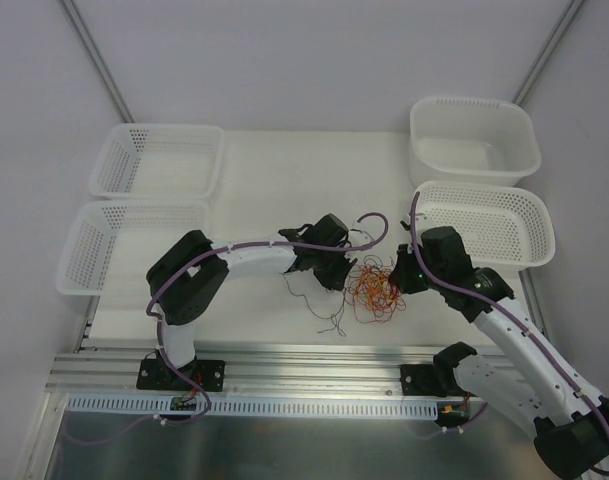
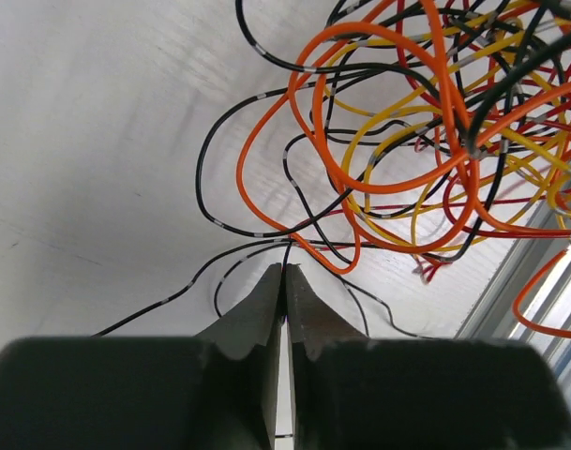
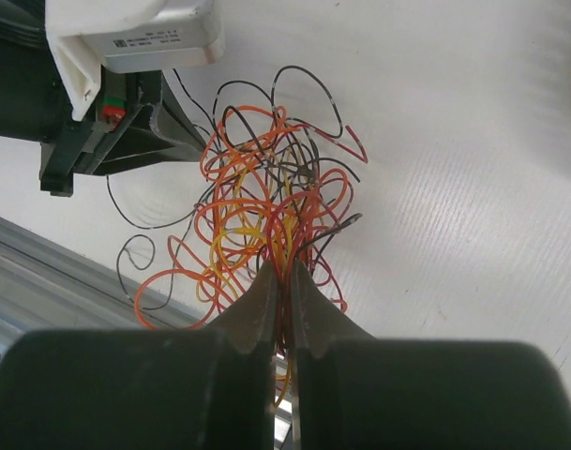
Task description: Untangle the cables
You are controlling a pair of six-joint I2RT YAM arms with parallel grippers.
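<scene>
The cables (image 1: 376,290) lie as one tangled clump of orange, red, yellow and black wire on the white table between my two grippers. My left gripper (image 1: 336,274) sits at the clump's left edge. In the left wrist view, the left gripper (image 2: 285,272) is shut on a single black cable (image 2: 287,251) that runs up into the tangle (image 2: 407,141). My right gripper (image 1: 398,278) is at the clump's right side. In the right wrist view, the right gripper (image 3: 283,272) is shut on a bunch of red, orange and yellow strands of the tangle (image 3: 257,206).
Two perforated white baskets (image 1: 156,160) (image 1: 104,250) stand at the left. A solid white tub (image 1: 474,140) and another perforated basket (image 1: 489,225) stand at the right. Loose black wire ends (image 1: 322,308) trail toward the metal rail (image 1: 284,360) at the near edge.
</scene>
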